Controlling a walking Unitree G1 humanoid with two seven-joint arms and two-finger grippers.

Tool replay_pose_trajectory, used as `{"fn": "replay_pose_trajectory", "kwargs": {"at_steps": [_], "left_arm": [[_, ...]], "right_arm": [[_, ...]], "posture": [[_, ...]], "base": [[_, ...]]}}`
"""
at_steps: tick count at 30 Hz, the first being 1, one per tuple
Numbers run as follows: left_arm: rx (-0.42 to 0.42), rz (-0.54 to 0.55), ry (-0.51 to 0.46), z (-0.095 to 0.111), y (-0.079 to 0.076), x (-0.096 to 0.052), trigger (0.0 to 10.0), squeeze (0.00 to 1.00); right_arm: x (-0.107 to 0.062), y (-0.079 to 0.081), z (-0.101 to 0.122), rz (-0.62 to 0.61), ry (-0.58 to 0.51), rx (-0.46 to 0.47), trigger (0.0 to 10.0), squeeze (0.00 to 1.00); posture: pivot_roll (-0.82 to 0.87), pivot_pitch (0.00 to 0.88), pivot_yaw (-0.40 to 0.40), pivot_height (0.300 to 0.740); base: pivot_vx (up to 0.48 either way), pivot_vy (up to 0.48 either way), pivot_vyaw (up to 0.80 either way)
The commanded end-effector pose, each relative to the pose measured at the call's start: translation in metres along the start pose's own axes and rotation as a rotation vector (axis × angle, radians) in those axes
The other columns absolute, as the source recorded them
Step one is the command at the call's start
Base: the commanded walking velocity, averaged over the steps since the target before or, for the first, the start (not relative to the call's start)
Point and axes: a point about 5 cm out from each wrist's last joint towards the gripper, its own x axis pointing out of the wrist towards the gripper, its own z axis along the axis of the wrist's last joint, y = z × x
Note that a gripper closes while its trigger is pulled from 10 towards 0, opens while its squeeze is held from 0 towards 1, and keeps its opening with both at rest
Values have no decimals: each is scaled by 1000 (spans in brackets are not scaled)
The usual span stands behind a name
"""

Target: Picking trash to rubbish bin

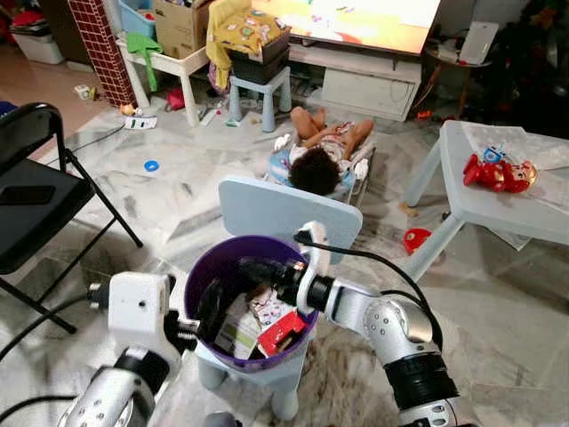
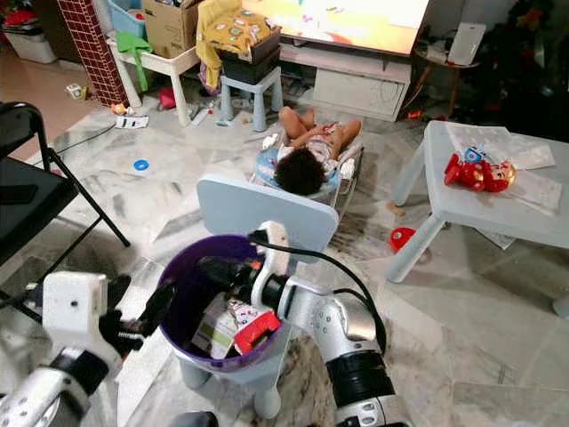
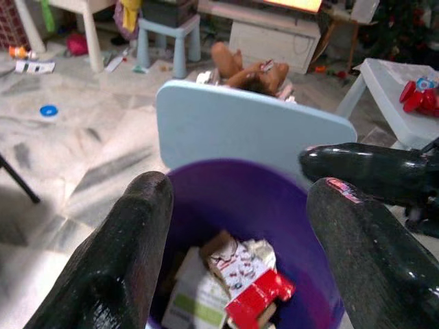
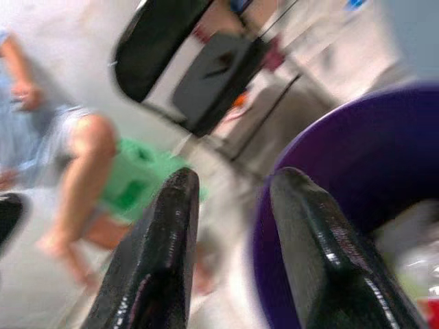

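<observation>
The right tool (image 1: 253, 269) reaches in over the right rim of the purple bin (image 1: 206, 267), its two black fingers slightly parted with nothing between them. The silver forearm behind it is bent at the elbow and angled down toward the bin from the robot's right. The left tool (image 3: 240, 253) hovers at the near-left rim of the bin, fingers spread wide and empty, its wrist pushed forward with the arm low.

Inside the bin lies the trash (image 1: 258, 329): crumpled wrappers, a flattened white-and-green carton and a red packet (image 1: 281, 332), piled toward the near side. It all looks light, thin and easily crushed; a pinch on a folded edge or a carton corner would probably hold better than a grab at a glossy flat face, which may slip.

The bin stands on the seat of a small pale blue chair (image 1: 284, 211), against the chair's backrest. Beyond the chair a child (image 1: 322, 151) sits in a low baby seat, and to the bin's right is a pale tabletop (image 1: 498, 200) with a red toy (image 1: 498, 173).
</observation>
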Motion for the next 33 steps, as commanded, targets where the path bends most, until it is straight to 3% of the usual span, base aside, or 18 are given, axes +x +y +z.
{"fn": "replay_pose_trajectory", "kwargs": {"at_steps": [1, 3, 11, 14, 16, 22, 33], "left_arm": [[24, -1, -20, 3, 1, 7, 10000, 0], [33, -8, -53, 9, 1, 17, 10000, 0], [46, -72, -137, 22, -12, 42, 10000, 0], [85, -101, -203, 30, -21, 56, 10000, 0], [101, -108, -223, 32, -23, 59, 10000, 0], [121, -78, -287, 39, -21, 68, 10000, 0], [90, -18, -303, 36, -18, 71, 10000, 0]], "right_arm": [[-5, -1, 24, -56, -99, -115, 10000, 1000], [-11, -2, 39, -86, -163, -228, 10000, 1000], [-40, -16, 76, -283, -357, -375, 10000, 1000], [-70, -29, 97, -433, -476, -467, 10000, 1000], [-81, -33, 102, -479, -506, -498, 10000, 1000], [-109, -41, 108, -594, -608, -539, 10000, 1000], [-124, -43, 100, -658, -637, -549, 10000, 1000]], "posture": [[271, 94, -59, 740], [254, 91, -56, 740], [169, 80, -54, 740], [146, 77, -52, 740], [130, 75, -52, 740], [109, 80, -50, 740], [110, 72, -53, 740]], "base": [[0, 0, 0], [0, 0, 0], [0, 0, 0], [0, 0, 0], [0, 0, 0], [0, 0, 0], [0, 0, 0]]}}
